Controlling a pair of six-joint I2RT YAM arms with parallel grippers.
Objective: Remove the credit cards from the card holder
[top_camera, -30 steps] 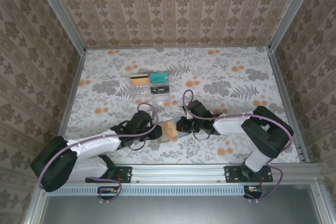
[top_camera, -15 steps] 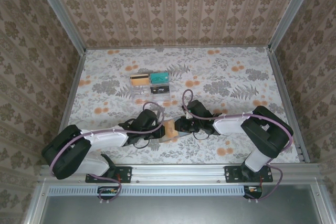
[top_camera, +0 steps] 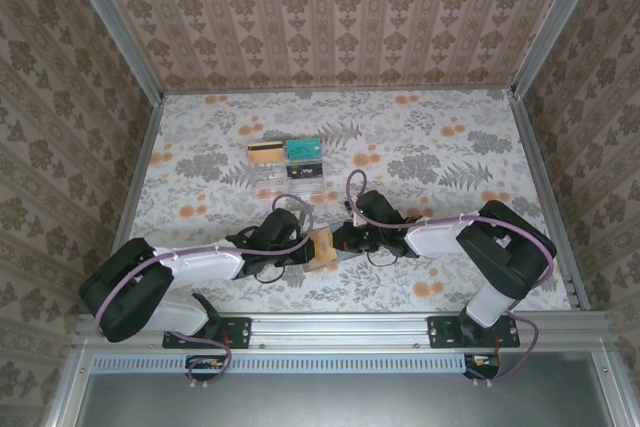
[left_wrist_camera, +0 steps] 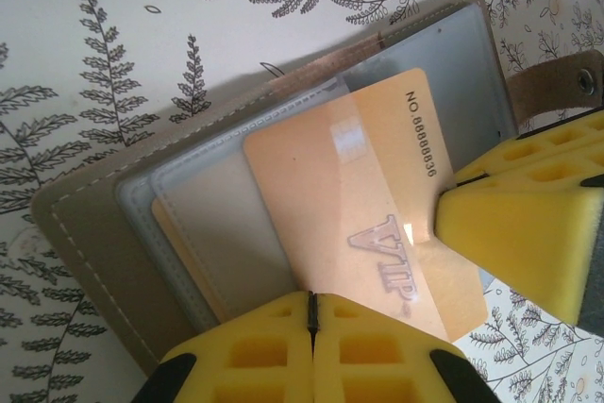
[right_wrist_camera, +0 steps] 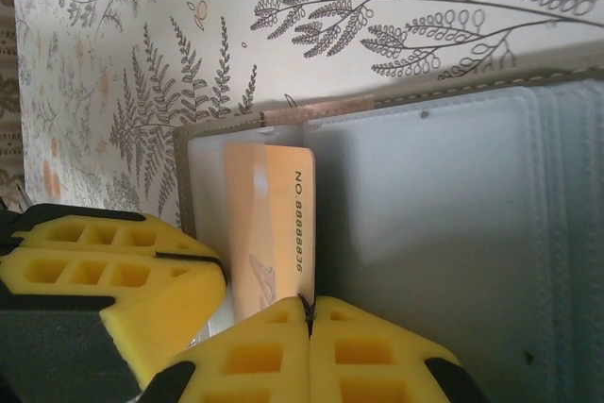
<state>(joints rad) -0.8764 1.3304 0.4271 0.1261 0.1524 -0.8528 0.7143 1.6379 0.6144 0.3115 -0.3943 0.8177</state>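
Two arms reach in low from the near edge of the table (top_camera: 450,147). The left arm (top_camera: 190,267) stretches rightward and the right arm (top_camera: 440,235) leftward, both nearly flat, and their wrists meet nose to nose just ahead of the bases.

The left gripper (left_wrist_camera: 311,304) has its yellow fingers pressed together with no gap. Their tips sit on the near edge of an orange credit card (left_wrist_camera: 330,186) printed "VIP" and a number. The card is seen face-on rather than pinched between the pads, so whether it is actually gripped cannot be told. The right gripper (right_wrist_camera: 306,307) is likewise closed finger to finger. In its own view the tips rest at the card's edge where it meets the grey inner panel, and in the left wrist view one of its fingers touches the card's side.

The card holder (left_wrist_camera: 85,233) lies open and flat on the table directly under both grippers, with its snap strap (left_wrist_camera: 557,82) out to one side. The card lies partly under a clear sleeve and sticks out toward the fingers. A second orange sliver shows in a pocket beneath.

Well beyond, toward the back of the table, stands a clear rack (top_camera: 287,160) showing coloured cards.
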